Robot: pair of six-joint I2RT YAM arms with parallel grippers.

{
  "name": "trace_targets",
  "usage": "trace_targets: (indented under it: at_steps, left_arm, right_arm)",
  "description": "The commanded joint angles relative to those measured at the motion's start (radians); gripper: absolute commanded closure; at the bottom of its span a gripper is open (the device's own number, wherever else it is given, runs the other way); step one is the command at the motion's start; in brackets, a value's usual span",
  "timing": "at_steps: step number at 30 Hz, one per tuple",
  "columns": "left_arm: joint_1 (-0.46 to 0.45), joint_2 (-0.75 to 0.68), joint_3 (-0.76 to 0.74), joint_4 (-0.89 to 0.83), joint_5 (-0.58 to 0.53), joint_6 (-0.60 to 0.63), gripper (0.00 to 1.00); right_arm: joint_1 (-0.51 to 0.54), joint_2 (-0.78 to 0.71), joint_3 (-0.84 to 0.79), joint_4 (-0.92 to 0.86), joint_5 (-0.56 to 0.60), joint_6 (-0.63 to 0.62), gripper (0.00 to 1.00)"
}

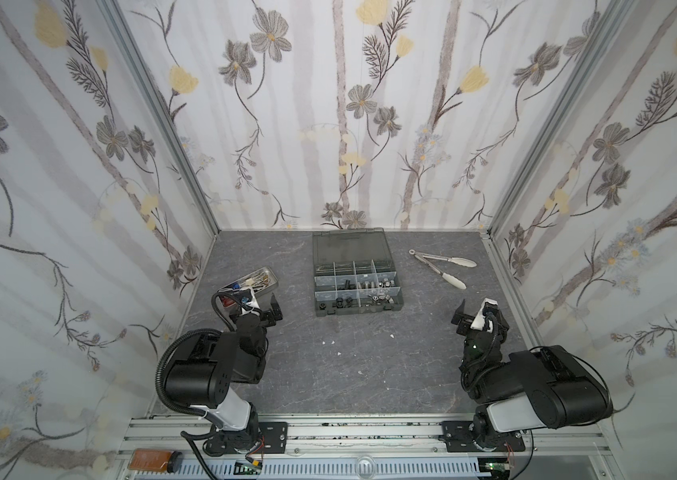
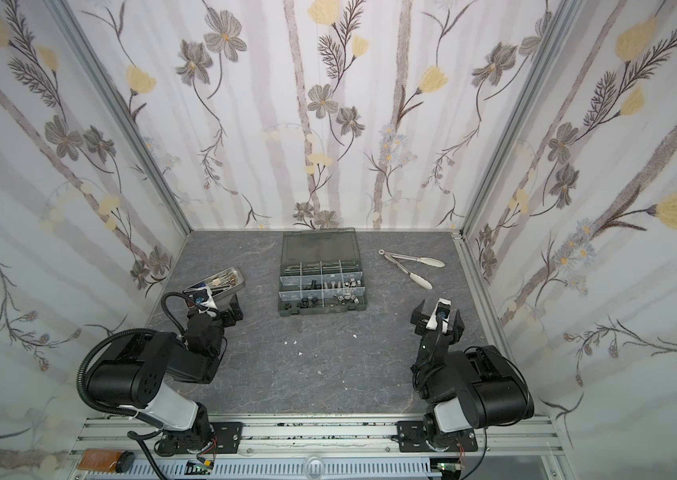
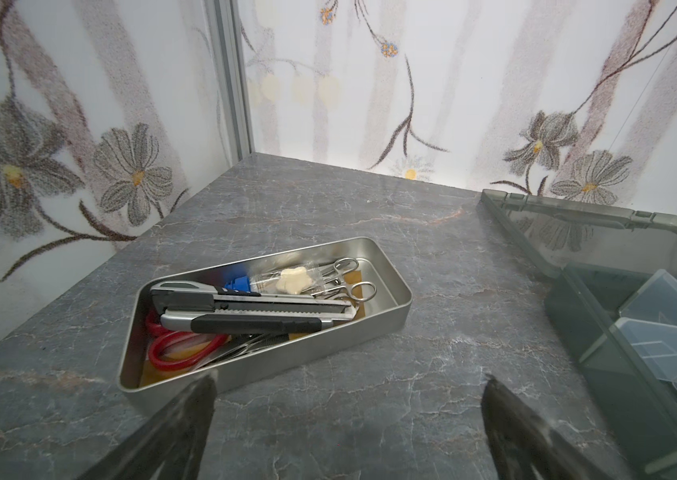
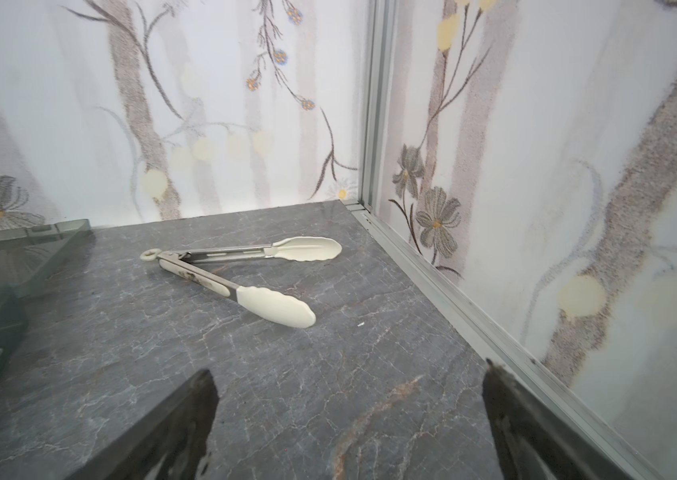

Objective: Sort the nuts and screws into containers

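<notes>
Careful: your left gripper [image 3: 349, 380] and right gripper [image 4: 349, 372] hang released, empty, and wide fingers [image 3: 187, 415] could knock fasteners [image 1: 379, 298] over the containers' [image 1: 316, 286] dividers.

A metal tray [image 3: 391, 320] sits on the grey marbled table [image 3: 328, 199], holding a utility knife [image 3: 253, 305], red-handled scissors [image 3: 170, 353], steel forceps [image 3: 349, 284] and a small white flower-shaped piece [image 3: 293, 280]. Beside it, apart, lies a dark green box [image 3: 565, 307] with its clear lid [image 3: 578, 232] folded back and translucent dividers marking off compartments [image 3: 669, 336]. The left gripper [image 3: 349, 382] hovers near the tray's corner, its fingers [image 3: 187, 415] spread wide with nothing between them.
</notes>
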Motion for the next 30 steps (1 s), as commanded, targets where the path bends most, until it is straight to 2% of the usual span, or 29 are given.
trace_targets:
  at_steps: [1,3,6,9,13,15,18,30]
  left_arm:
    - [-0.024,0.022,-0.066,0.294,-0.086,0.025,0.0]
    - [-0.034,0.047,-0.091,0.373,-0.124,0.029,0.0]
    - [-0.028,0.011,-0.006,0.158,-0.101,0.025,0.0]
    - [0.024,-0.002,0.076,-0.023,0.027,-0.001,0.0]
    - [0.037,-0.002,0.079,-0.025,0.053,-0.008,0.0]
    - [0.037,-0.003,0.078,-0.023,0.05,-0.008,0.0]
    - [0.037,-0.002,0.079,-0.023,0.05,-0.008,0.0]
    - [0.037,-0.002,0.079,-0.023,0.05,-0.008,0.0]
  right_arm:
    - [0.002,0.025,-0.06,0.26,-0.074,-0.041,0.0]
    - [0.004,0.026,-0.079,0.286,-0.098,-0.047,0.0]
    - [-0.002,0.055,-0.064,0.291,-0.134,-0.054,0.0]
    - [-0.008,0.112,-0.018,0.277,-0.15,-0.062,0.0]
    - [-0.039,0.066,0.057,0.085,-0.168,-0.026,0.0]
    - [-0.068,0.045,0.131,-0.102,-0.198,0.007,0.0]
    - [-0.158,0.036,0.205,-0.264,-0.331,0.074,0.0]
    - [-0.159,0.039,0.188,-0.224,-0.341,0.072,0.01]
